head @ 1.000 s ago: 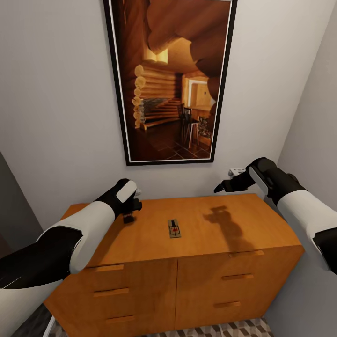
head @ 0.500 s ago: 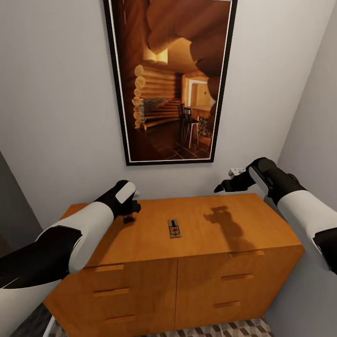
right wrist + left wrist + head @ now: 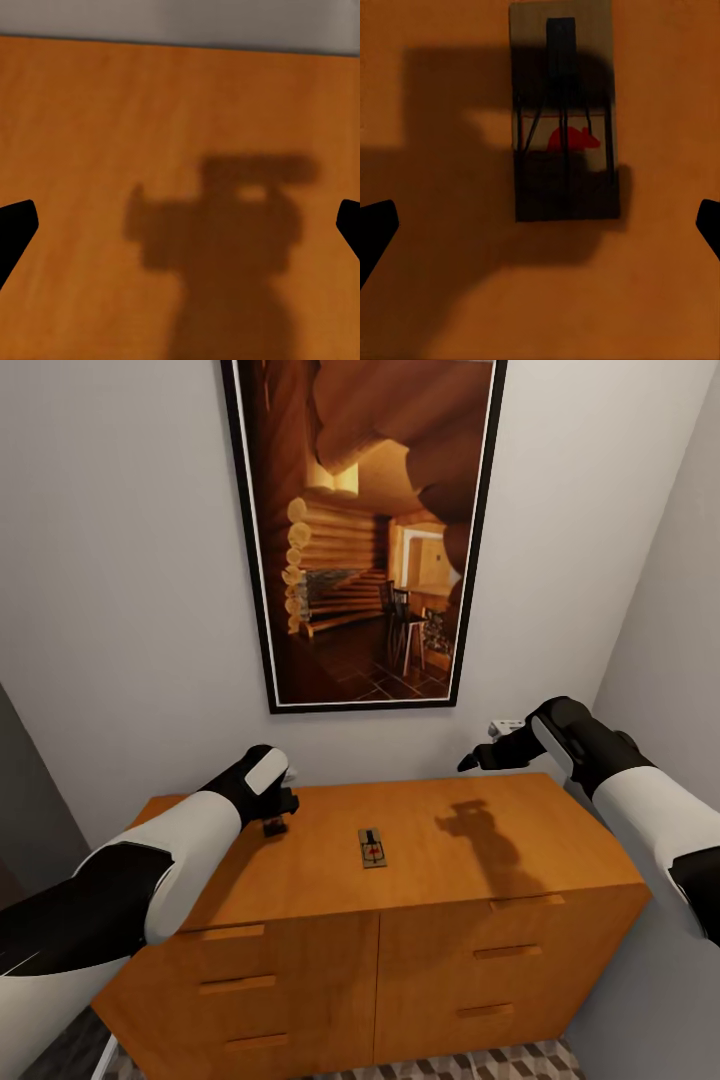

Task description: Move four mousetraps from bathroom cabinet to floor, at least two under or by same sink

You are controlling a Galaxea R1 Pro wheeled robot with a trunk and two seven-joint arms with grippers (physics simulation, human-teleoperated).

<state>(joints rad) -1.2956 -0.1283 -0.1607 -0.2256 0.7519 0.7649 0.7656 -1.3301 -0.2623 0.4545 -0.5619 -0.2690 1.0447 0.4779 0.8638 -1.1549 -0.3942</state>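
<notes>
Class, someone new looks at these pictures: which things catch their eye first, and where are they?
A tall framed picture of a log-cabin interior hangs on the wall above the orange-brown cabinet. One mousetrap lies mid-top on it; another sits under the open left pincer. The right pincer hovers above the top, casting a shadow.

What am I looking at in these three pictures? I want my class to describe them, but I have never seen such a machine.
This is a simulated robot with two arms, each ending in jaws. The large picture comes from a camera on its head, looking down at a wooden cabinet below a framed picture. One mousetrap lies on the cabinet top. The other two pictures come from cameras near each wrist. The left gripper is low over the top, and its camera looks down at a second mousetrap, in its shadow between the open jaws. The right gripper hangs open above bare wood. Nothing is held.
</notes>
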